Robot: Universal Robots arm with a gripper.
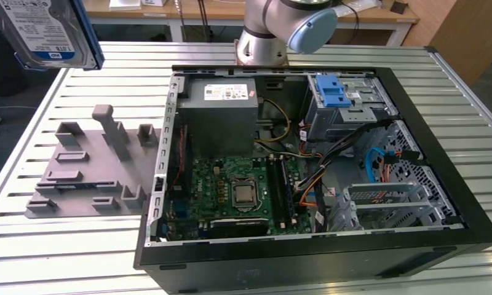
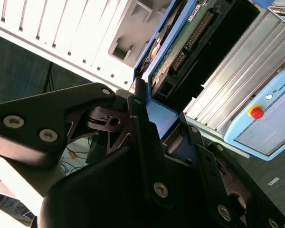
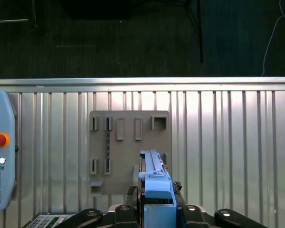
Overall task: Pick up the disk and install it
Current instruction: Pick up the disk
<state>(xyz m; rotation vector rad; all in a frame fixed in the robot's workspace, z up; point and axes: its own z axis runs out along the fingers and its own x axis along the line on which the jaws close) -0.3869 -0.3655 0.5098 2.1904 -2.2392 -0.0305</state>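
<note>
The disk [image 1: 53, 31] hangs high above the table at the exterior view's far left, silver with a blue-and-white label and a blue side rail. In the second wrist view my gripper [image 2: 164, 119] is shut on it, black fingers [image 2: 138, 114] clamping the blue rail, with the disk's [image 2: 180, 42] green circuit board and connectors above them. In the first wrist view the disk [image 3: 154, 183] is seen edge-on between the gripper's [image 3: 154, 209] black fingers, held above the grey fixture plate [image 3: 128, 142].
An open black computer case [image 1: 443, 246] lies on the slatted metal table [image 1: 82, 258]. Inside are a grey power supply box [image 1: 221, 114], a motherboard [image 1: 238, 190] and a silver drive cage with blue latch [image 1: 338, 98]. A teach pendant [image 3: 0, 152] lies beside the fixture plate [image 1: 90, 166].
</note>
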